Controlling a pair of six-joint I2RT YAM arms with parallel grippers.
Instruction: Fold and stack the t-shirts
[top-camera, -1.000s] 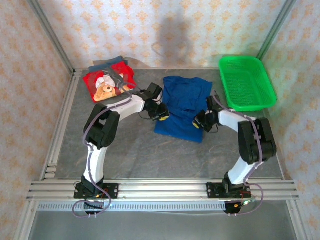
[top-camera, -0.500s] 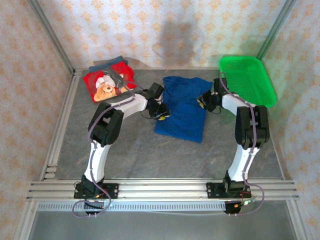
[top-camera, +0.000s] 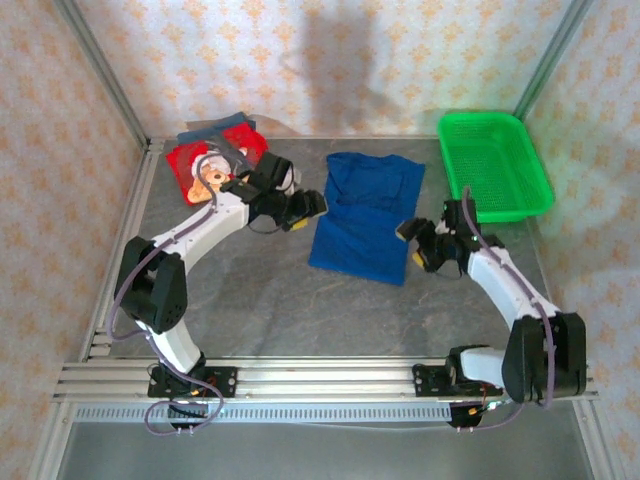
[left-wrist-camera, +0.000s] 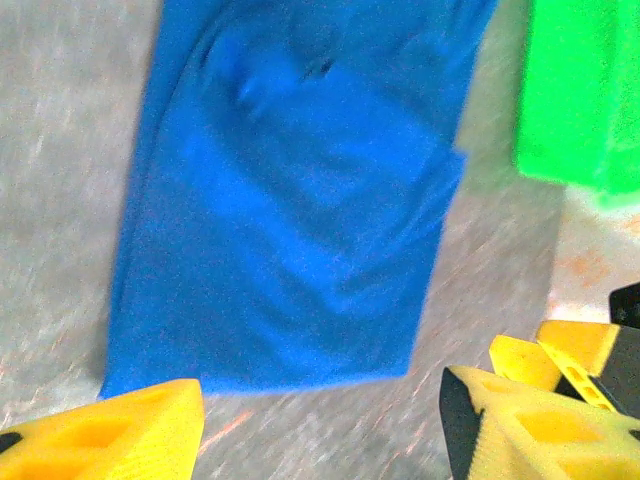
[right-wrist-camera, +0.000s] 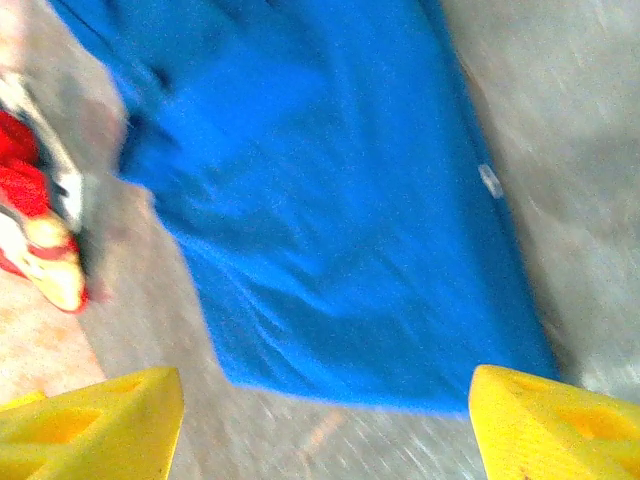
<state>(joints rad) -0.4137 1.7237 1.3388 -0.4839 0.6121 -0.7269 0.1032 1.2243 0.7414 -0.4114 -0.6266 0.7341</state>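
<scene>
Grey table (top-camera: 260, 300) is enclosed by patterned walls. A blue shirt (top-camera: 368, 215) is laid flat at its middle. The left gripper (top-camera: 303, 207) is held just beside the shirt's left edge and the right gripper (top-camera: 420, 246) just beside its right edge. Both jaws are spread wide, with nothing gripped. A red shirt (top-camera: 190, 160) is stacked on a dark shirt (top-camera: 215, 128) at far left, and a basket (top-camera: 492, 165) is set at far right.

No text is legible anywhere, blue t-shirt (top-camera: 365, 215) included
</scene>
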